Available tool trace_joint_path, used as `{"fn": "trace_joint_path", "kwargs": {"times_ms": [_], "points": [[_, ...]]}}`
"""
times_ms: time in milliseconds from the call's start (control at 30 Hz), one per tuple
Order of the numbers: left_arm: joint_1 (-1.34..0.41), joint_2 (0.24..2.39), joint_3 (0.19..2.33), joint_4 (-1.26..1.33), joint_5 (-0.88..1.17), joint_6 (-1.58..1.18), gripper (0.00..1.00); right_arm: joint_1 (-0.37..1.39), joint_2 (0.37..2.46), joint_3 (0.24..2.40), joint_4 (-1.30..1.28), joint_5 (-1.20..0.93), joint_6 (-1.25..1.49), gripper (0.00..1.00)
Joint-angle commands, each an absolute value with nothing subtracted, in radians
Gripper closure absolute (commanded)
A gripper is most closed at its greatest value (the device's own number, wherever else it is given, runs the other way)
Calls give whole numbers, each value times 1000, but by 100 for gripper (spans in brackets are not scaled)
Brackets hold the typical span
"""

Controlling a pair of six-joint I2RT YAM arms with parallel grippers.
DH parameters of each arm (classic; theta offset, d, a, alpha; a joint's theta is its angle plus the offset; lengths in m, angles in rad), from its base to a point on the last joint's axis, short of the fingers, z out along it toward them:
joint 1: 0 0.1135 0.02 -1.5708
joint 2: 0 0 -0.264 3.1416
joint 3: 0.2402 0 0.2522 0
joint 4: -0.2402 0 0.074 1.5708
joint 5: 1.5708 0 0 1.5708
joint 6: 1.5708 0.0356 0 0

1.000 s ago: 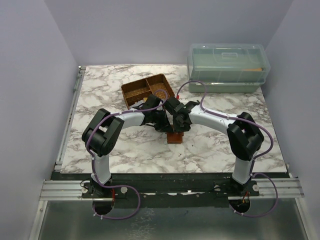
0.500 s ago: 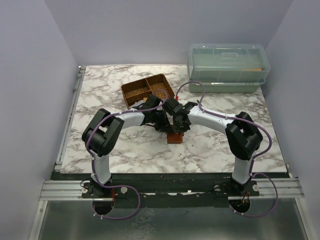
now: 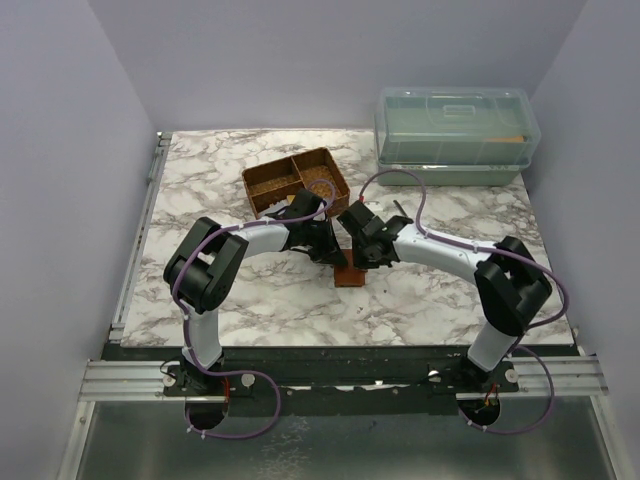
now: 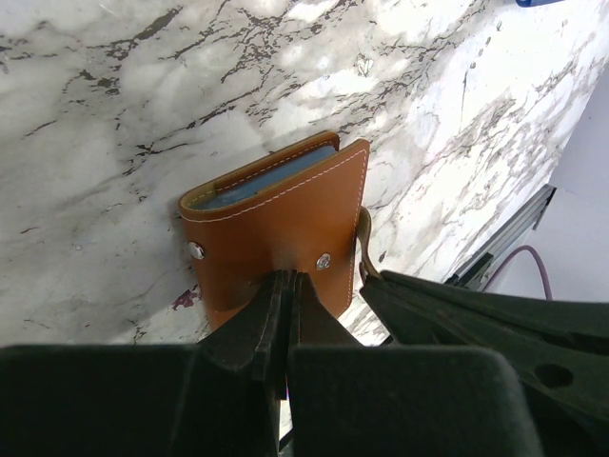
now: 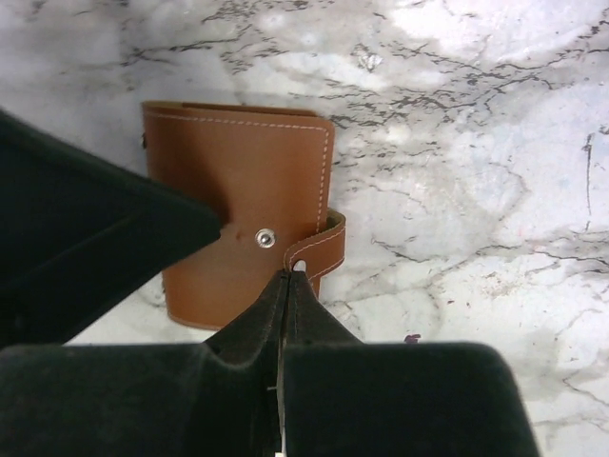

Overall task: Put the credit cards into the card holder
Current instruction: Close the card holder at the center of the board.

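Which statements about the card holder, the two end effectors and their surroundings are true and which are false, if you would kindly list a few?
1. The card holder lies folded shut on the marble table. True.
2. The clear plastic box has no lid. False: its lid is on.
3. The left end effector and the right end effector are both shut. True.
4. The card holder sits inside the divided basket tray. False: it lies on the table, nearer the arm bases than the tray.
5. Pale blue credit cards show between the holder's covers. True.
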State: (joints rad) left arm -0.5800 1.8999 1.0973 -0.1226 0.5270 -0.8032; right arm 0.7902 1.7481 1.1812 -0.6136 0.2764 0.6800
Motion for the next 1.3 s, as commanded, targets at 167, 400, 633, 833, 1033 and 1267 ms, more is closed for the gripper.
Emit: {"fn": "trace_joint_path", "kwargs": {"times_ms": [167,400,633,833,1033,1267], "points": [[-583,1884,1078,-146,522,-790,100,737,1638,1043,-347,85,610,100],[-583,1884,1075,-144,522,-789,100,710,1646,1024,-320,50,600,100],[-583,1883,1076,-144,522,-788,100,703,1676,1036,-332,22,597,100],[-582,1885,1075,-144,521,-788,100,702,1686,1046,-385,50,603,100],[-581,1883,1073,-143,520,-787,100,702,1697,1048,-391,40,603,100],[-581,1881,1074,-143,520,-787,100,702,1707,1058,-375,20,594,100]]}}
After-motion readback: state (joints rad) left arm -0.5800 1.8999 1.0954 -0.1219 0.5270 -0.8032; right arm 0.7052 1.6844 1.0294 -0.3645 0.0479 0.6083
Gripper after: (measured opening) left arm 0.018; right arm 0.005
